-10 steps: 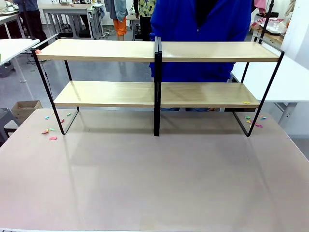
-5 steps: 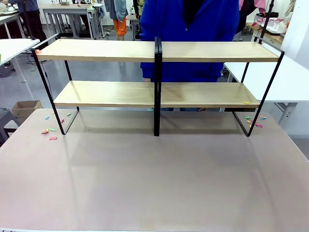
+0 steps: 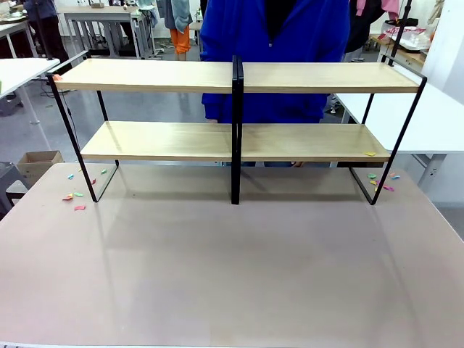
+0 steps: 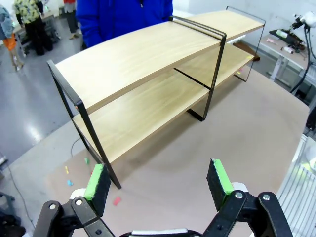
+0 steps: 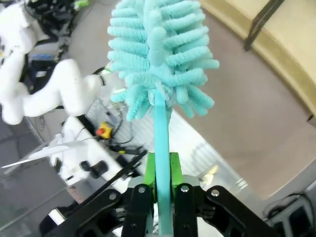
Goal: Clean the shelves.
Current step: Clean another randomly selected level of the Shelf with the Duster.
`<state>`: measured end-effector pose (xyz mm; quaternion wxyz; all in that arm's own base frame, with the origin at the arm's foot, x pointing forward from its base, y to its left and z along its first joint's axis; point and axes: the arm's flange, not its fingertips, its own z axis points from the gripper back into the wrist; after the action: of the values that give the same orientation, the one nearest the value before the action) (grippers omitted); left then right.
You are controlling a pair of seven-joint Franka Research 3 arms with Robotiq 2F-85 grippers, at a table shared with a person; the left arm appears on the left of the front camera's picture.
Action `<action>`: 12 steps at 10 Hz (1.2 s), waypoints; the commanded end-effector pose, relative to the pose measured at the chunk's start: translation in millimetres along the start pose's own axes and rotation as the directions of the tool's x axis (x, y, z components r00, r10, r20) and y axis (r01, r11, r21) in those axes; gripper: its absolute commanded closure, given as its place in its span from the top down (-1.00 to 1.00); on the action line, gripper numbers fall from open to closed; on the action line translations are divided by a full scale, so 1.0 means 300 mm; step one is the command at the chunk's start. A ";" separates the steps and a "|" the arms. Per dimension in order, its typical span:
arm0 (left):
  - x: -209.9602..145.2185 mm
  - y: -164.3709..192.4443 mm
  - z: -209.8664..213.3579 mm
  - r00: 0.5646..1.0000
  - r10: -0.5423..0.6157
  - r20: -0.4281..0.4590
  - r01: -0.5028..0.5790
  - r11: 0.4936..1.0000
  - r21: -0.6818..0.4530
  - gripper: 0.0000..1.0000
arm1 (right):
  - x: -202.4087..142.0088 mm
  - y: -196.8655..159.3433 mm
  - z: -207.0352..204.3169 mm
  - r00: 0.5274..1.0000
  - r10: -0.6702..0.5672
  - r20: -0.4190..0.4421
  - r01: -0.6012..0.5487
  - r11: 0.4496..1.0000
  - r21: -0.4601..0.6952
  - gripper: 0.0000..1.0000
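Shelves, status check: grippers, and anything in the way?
Left gripper open, empty. Right gripper shut on teal duster. Shelves untouched. Paper scraps on table.

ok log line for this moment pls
left gripper open, empty | right gripper shut on duster | shelves untouched | scraps on table

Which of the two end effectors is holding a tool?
The right end effector: its green pads are shut on the stem of a turquoise duster. The left end effector stands open, with nothing between its pads.

Bare table (image 3: 232,268) lies before the shelves (image 3: 233,142) (central post (image 3: 235,130) splitting each tier), a person (image 3: 275,51) behind.
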<state>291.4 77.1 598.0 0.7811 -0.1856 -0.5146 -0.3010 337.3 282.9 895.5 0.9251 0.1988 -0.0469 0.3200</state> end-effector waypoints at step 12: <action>-0.003 0.004 -0.002 1.000 -0.007 0.009 0.007 1.000 -0.009 1.00 | -0.267 -0.202 -0.349 0.976 -0.219 0.014 0.218 0.973 0.079 -0.75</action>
<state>291.3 77.2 598.2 0.7811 -0.1855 -0.5148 -0.3008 271.6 203.5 777.0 0.9207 0.2984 0.1188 0.2219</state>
